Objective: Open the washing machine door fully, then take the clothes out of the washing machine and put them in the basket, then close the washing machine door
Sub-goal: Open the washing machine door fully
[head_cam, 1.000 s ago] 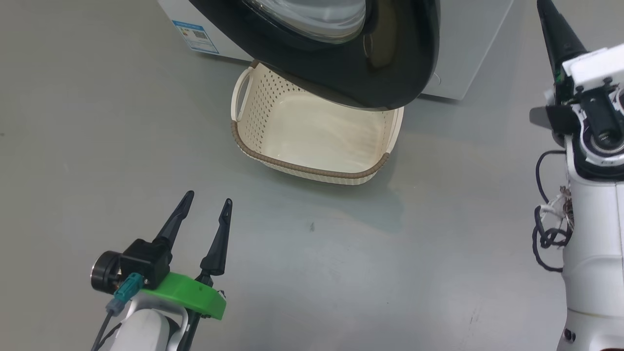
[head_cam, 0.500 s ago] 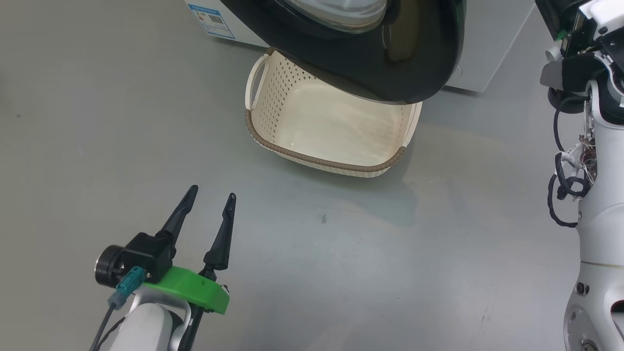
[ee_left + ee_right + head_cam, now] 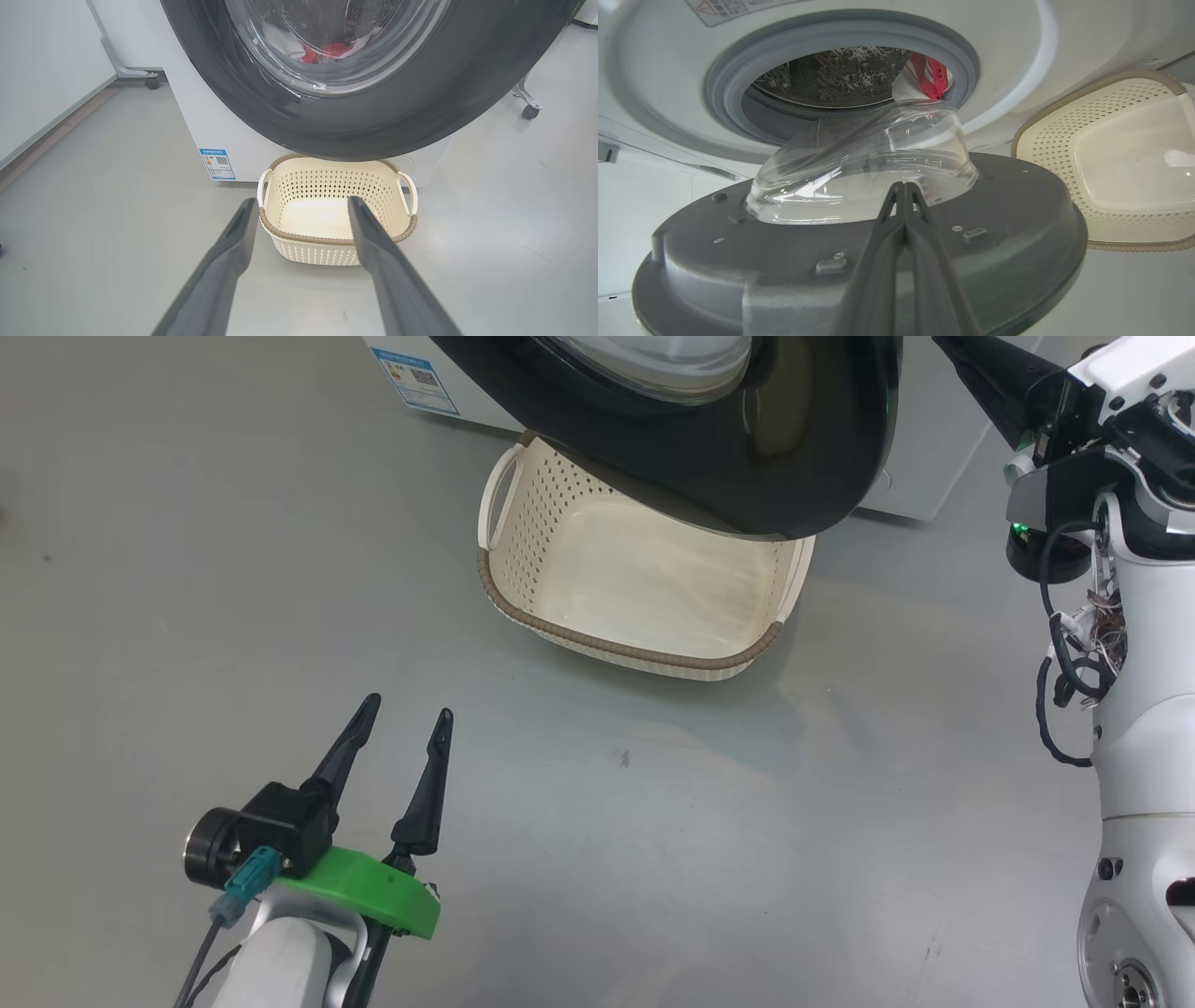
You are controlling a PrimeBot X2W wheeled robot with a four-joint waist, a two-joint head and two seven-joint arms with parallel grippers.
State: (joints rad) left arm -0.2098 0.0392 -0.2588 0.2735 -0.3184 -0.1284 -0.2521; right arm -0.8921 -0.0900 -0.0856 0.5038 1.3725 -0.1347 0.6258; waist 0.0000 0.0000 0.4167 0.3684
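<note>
Looking down from my head, I see my left gripper [image 3: 409, 707] high over the floor [image 3: 840, 803], jaws spread wide and holding nothing, well short of the basket [image 3: 607, 649]. The basket sits empty beneath the partly open door [image 3: 794, 448]. My right gripper [image 3: 971, 359] is up at the top right, beside the washing machine [image 3: 920, 448].

Along my left wrist, the clothes [image 3: 327, 49] show red and white through the door's glass, inside the drum.

Along my right wrist, my fingers are pressed together on nothing and point at the door's grey inner face below the glass bowl [image 3: 859, 177]. I cannot tell if they touch it. I judge the door stiff and fairly heavy with a slippery rim, so pushing the inner face suits it better than pinching. The clothes look soft, limp and light. I would pinch the striped fold lying at the rubber ring [image 3: 728, 93].
</note>
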